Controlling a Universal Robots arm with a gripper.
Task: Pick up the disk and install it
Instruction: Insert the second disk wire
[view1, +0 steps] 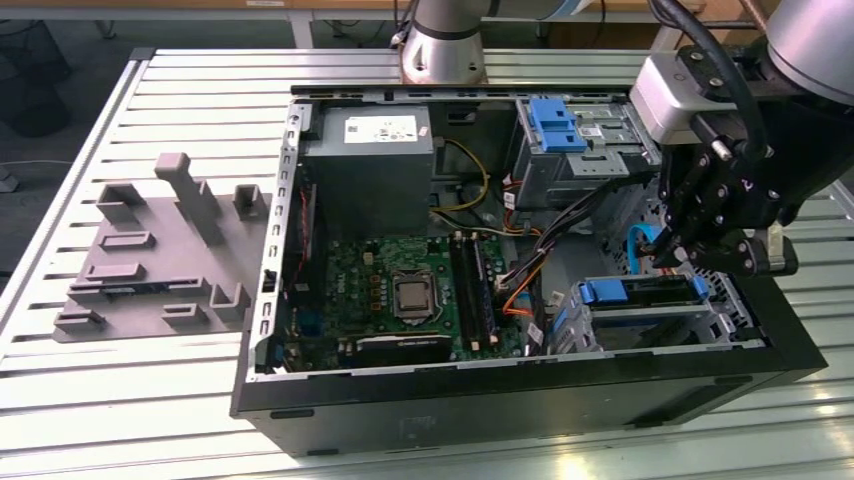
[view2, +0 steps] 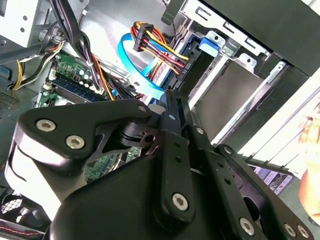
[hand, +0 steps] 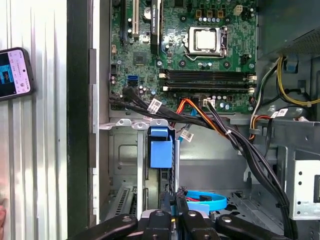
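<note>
At the exterior view's right end of the open computer case (view1: 267, 330), inside the lower drive cage (view1: 727, 300): the disk (view1: 641, 298), standing on edge with its blue rail frame uppermost. Directly over it, the gripper (view1: 667, 262), pointing down, tips just above the blue frame; contact impossible to judge from here.

Seen in the exterior view: a grey power-supply box (view1: 371, 160) at the far side of the case, a bare blue bracket (view1: 554, 122) in the upper cage, and a grey moulded fixture (view1: 160, 250) on the slatted table (view1: 147, 400) at the exterior view's left.

Closer in the second wrist view: the gripper (view2: 172, 97) with its two black fingers (view2: 175, 130) nearly closed and most likely something thin between them, tips beside a light-blue ribbon cable (view2: 137, 75), the disk's flat grey face (view2: 227, 95) seated in the cage just past them.

Looking along the fingers in the first wrist view: the gripper (hand: 172, 202) in line with the disk's blue frame (hand: 160, 147), the motherboard (hand: 200, 55) beyond, and a phone (hand: 12, 72) lying on the table outside the case wall.
</note>
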